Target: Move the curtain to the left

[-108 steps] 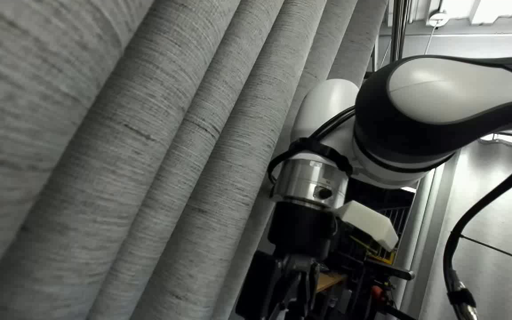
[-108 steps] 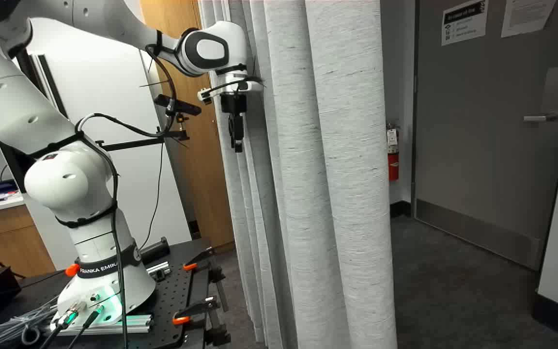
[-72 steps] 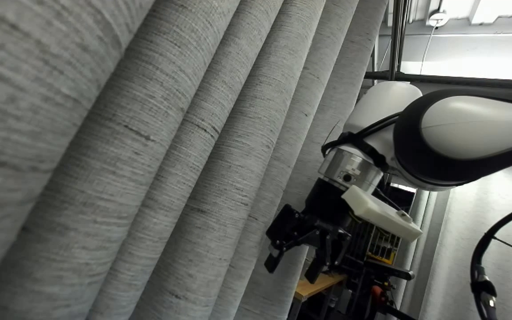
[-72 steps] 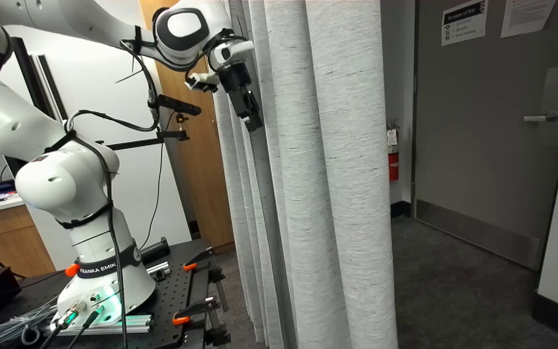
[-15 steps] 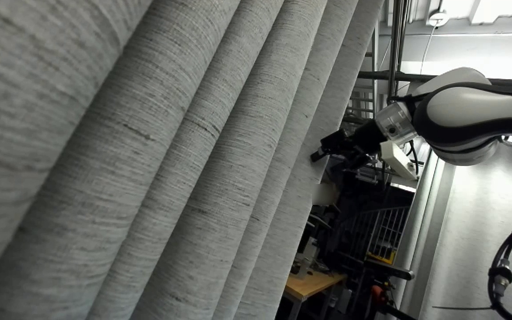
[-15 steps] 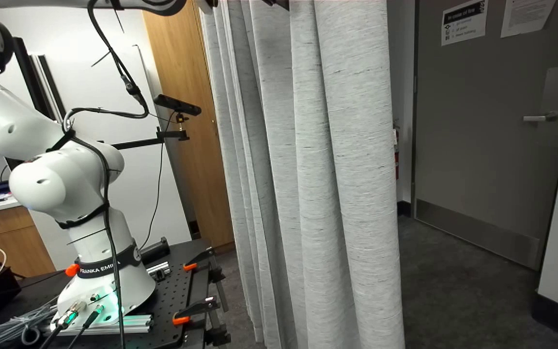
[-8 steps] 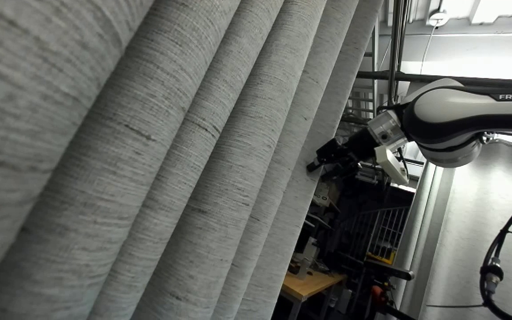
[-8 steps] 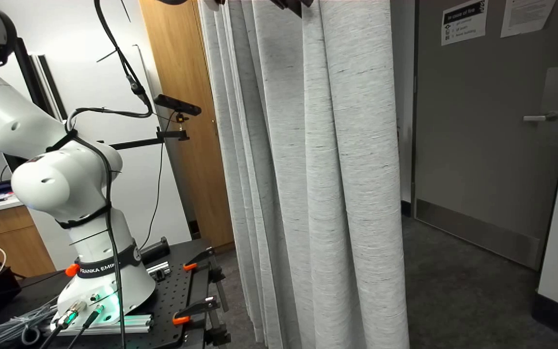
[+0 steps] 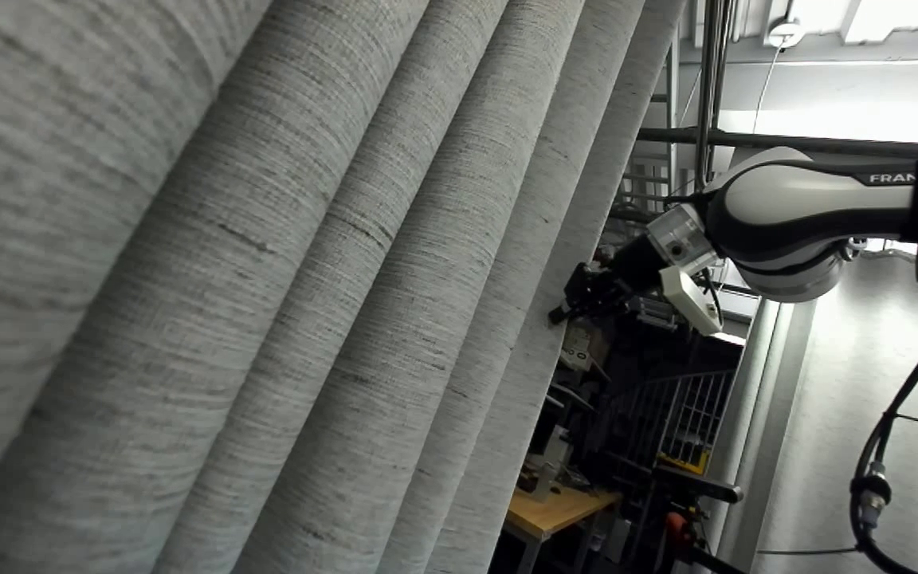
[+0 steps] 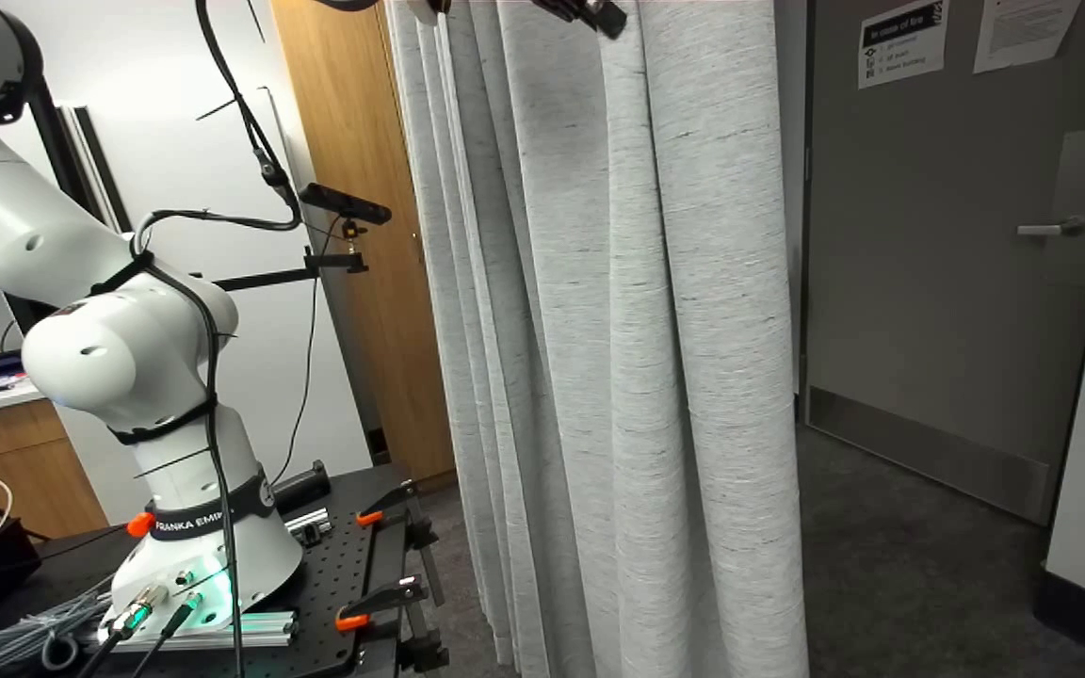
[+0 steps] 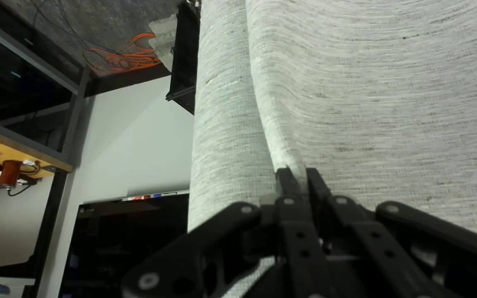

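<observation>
The grey woven curtain [image 9: 347, 239] hangs in long folds and shows in both exterior views. My gripper [image 11: 301, 178] has its two fingers nearly together in the wrist view, with a narrow pinched fold of the curtain [image 11: 379, 103] between the tips. In an exterior view the gripper [image 9: 561, 312] meets the cloth close to the curtain's free edge. Only the dark fingertips [image 10: 608, 19] enter the top of an exterior view, against the curtain [image 10: 721, 330]; the rest of the hand is cut off there.
A black camera [image 10: 345, 202] on a bracket stands between the arm and the curtain. Beyond the cloth is a grey door [image 10: 957, 282]. A metal pole [image 9: 714, 72] and a wooden desk [image 9: 555, 510] lie past the free edge. The wrist view shows a dark screen [image 11: 126, 244].
The gripper has come up from lower down and, over the last second, closed on a curtain fold. In an exterior view the cloth has shifted right, covering the fire extinguisher.
</observation>
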Robot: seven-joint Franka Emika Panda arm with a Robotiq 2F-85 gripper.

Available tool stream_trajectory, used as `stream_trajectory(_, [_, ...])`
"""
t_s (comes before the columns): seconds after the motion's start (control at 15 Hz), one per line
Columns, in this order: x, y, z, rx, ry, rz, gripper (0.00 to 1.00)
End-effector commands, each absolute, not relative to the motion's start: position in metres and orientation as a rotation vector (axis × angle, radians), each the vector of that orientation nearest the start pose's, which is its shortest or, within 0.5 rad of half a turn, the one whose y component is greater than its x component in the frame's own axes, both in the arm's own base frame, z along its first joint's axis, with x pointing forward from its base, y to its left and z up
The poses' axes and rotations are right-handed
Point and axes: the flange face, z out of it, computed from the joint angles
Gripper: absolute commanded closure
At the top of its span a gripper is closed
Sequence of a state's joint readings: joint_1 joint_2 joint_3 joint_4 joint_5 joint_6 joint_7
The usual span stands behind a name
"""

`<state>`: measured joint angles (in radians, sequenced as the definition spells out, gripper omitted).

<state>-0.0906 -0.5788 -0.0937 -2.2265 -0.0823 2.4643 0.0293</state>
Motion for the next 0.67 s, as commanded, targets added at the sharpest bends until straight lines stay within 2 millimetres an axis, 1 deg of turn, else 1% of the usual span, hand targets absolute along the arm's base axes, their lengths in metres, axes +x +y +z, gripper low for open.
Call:
stream_trajectory(0.0, [0.425, -0.086, 0.687, -2.948, 0.238, -1.244, 1.0])
stream_trajectory(0.13, [0.429, -0.079, 0.685, -2.954, 0.226, -1.244, 1.0])
stream_trajectory(0.33, [0.432, -0.06, 0.682, -2.94, 0.181, -1.24, 1.0])
stream_trajectory(0.4, [0.434, -0.052, 0.68, -2.936, 0.165, -1.231, 1.0])
stream_trajectory(0.6, [0.44, -0.017, 0.677, -2.918, 0.101, -1.237, 1.0])
